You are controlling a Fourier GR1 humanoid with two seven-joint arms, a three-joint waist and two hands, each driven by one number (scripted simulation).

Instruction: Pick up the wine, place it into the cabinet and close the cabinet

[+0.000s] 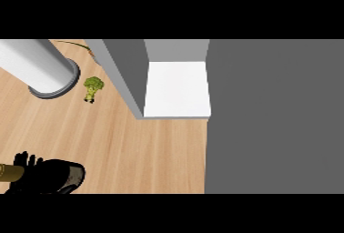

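Wooden counter (154,154) runs under the open cabinet (176,88), and I see its white shelf bare, its grey door (275,116) swung out to the right. Well away from the cabinet, toward the lower left, my left hand (47,175) has its fingers curled round the wine (10,172). Left of the cabinet lies a broccoli (92,86), just beside a grey cylinder (40,68).
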